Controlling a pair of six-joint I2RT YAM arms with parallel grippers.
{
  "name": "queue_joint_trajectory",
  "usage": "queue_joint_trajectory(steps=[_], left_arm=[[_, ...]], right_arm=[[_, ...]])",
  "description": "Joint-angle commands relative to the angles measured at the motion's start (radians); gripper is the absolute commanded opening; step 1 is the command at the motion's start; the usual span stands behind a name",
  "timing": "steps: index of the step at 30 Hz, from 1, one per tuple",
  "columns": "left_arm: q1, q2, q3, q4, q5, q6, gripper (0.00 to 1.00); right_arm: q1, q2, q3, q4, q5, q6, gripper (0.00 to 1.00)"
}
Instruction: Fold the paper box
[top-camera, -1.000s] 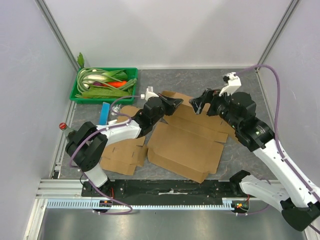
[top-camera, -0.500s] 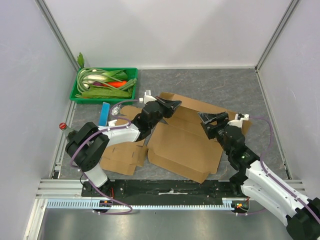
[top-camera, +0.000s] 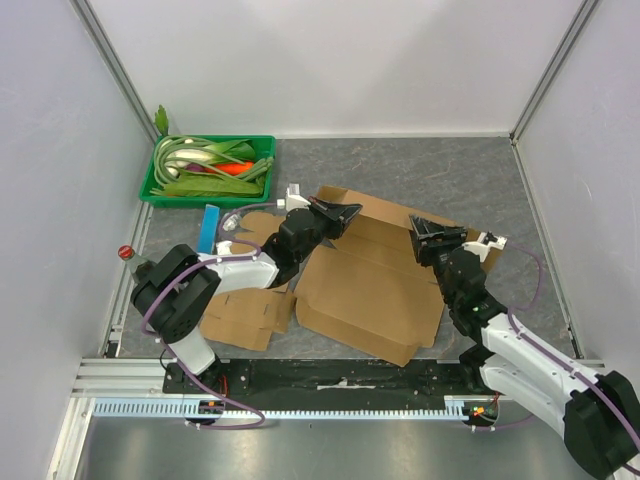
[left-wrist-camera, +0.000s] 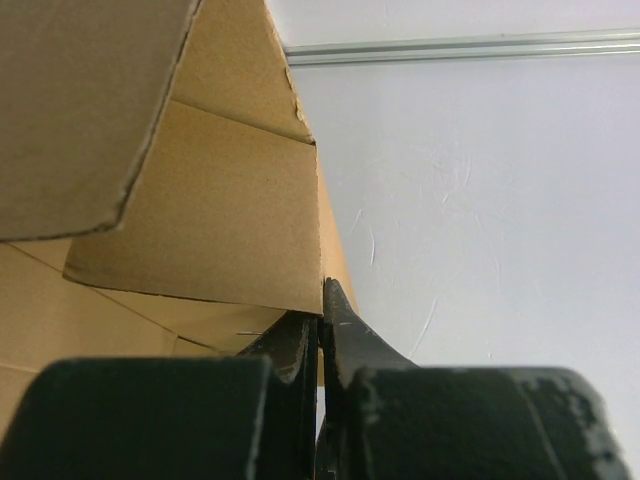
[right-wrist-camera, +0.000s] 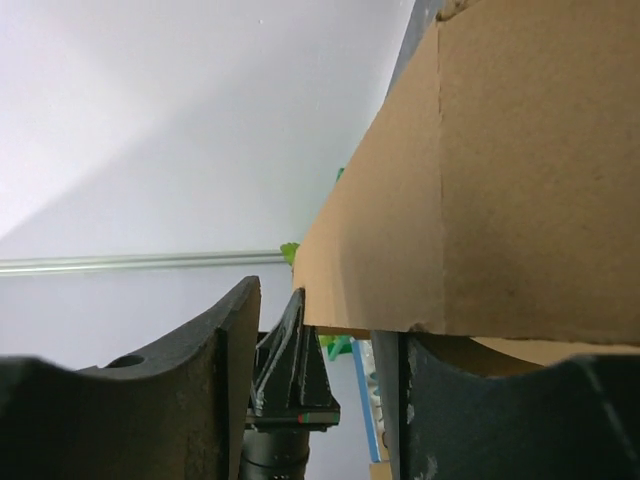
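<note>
My two arms reach out low from the near edge over the partly folded paper box lying mid-table. My right gripper, forearm nearly level, holds its jaws apart at the right part of the box's raised far flap, whose edge sits beside one finger. Farther off, my left gripper pinches the upturned far flap tight.

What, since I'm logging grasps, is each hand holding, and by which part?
The left hand pinches the paper box by a raised flap's edge. The right hand straddles the same edge farther right, jaws apart, gripping nothing yet.
</note>
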Motion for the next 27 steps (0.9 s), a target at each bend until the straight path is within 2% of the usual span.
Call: queue_joint_trajectory(steps=[1,4,5,9,11,12,13,15,16,18,19,20,21,22,24,27], left_arm=[[-0.002,0.004,-0.012,0.022,-0.014,-0.004,0.02],[-0.002,0.007,-0.012,0.025,-0.018,-0.002,0.02],[-0.002,0.009,-0.014,0.033,-0.019,0.001,0.02],[0.001,0.009,-0.028,0.056,0.008,0.031,0.03],[0.016,-0.007,-0.037,0.060,0.059,0.099,0.17],[0.024,-0.019,-0.035,0.023,0.124,0.129,0.25],[0.030,-0.034,-0.035,-0.002,0.152,0.160,0.41],[0.038,-0.112,-0.067,-0.048,0.198,0.306,0.54],[0.038,-0.157,-0.086,-0.065,0.203,0.367,0.67],[0.038,-0.313,-0.132,-0.132,0.168,0.557,0.70],[0.036,-0.364,-0.140,-0.256,0.133,0.620,0.70],[0.038,-0.407,-0.150,-0.304,0.093,0.736,0.71],[0.038,-0.483,-0.169,-0.358,-0.004,0.792,0.72],[0.039,-0.503,-0.178,-0.411,-0.049,0.888,0.73],[0.046,-0.507,-0.187,-0.424,-0.083,0.984,0.75],[0.047,-0.441,-0.163,-0.401,-0.058,1.087,0.79]], right_arm=[[-0.005,0.017,0.030,0.063,0.107,0.030,0.51],[-0.003,0.046,0.043,0.053,0.118,0.059,0.45],[-0.003,0.051,0.037,0.052,0.121,0.080,0.27],[-0.003,0.100,0.024,0.093,0.125,0.125,0.10],[-0.003,0.106,0.012,0.136,0.127,0.123,0.00],[-0.003,0.095,0.012,0.142,0.134,0.117,0.00],[-0.003,0.089,0.014,0.117,0.150,0.111,0.00],[-0.003,0.077,0.009,0.101,0.156,0.111,0.00],[-0.003,0.072,0.001,0.101,0.159,0.113,0.00],[-0.003,0.069,-0.008,0.098,0.156,0.119,0.00],[-0.003,0.071,-0.006,0.087,0.153,0.119,0.00],[-0.003,0.069,-0.005,0.084,0.154,0.122,0.00],[-0.003,0.063,-0.005,0.083,0.161,0.123,0.00],[-0.003,0.061,-0.003,0.073,0.159,0.120,0.00],[-0.003,0.058,0.006,0.057,0.162,0.117,0.00],[-0.003,0.071,0.009,0.069,0.151,0.119,0.00]])
